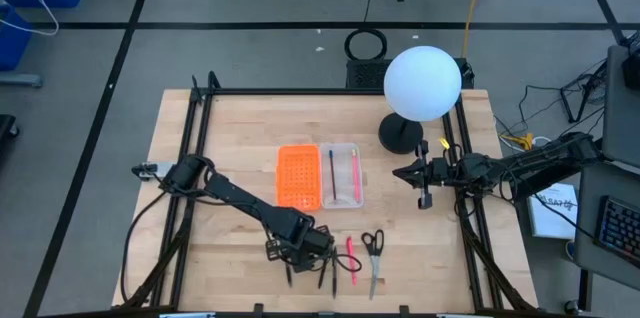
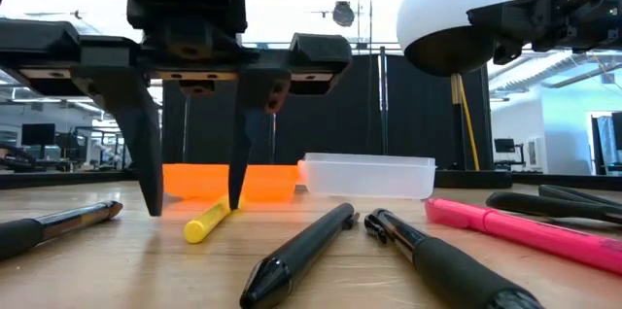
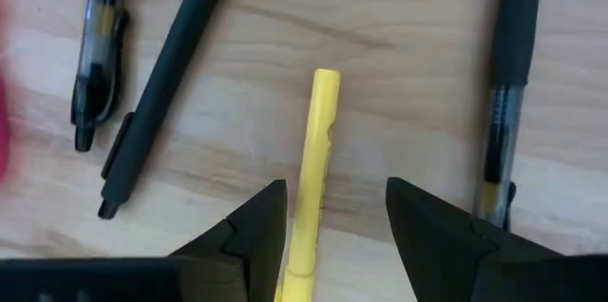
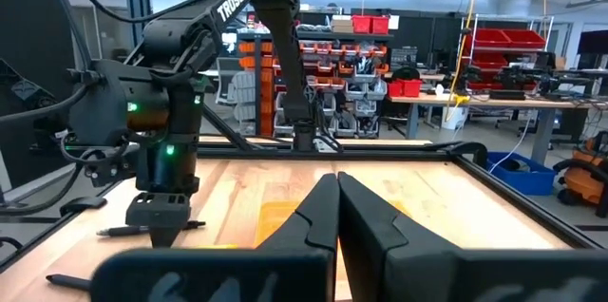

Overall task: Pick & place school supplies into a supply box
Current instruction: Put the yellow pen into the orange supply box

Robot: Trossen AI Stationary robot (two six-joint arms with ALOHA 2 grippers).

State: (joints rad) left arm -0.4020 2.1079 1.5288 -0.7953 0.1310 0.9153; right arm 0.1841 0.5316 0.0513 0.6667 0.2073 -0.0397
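wood table (image 1: 220, 138), pens (image 2: 301, 256), scissors (image 1: 373, 248), supply box (image 1: 320, 176), lamp (image 1: 420, 88)

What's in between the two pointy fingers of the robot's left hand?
A yellow pen lies on the wooden table, between the open fingers of the left gripper. The left wrist view shows it best.

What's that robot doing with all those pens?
The left gripper is down at the table's front edge, fingers open on either side of a yellow pen, not squeezing it yet. The supply box lies open in the middle with two pens in its clear half. More pens and the scissors wait on the wood. The right gripper hangs shut beside the white globe lamp.
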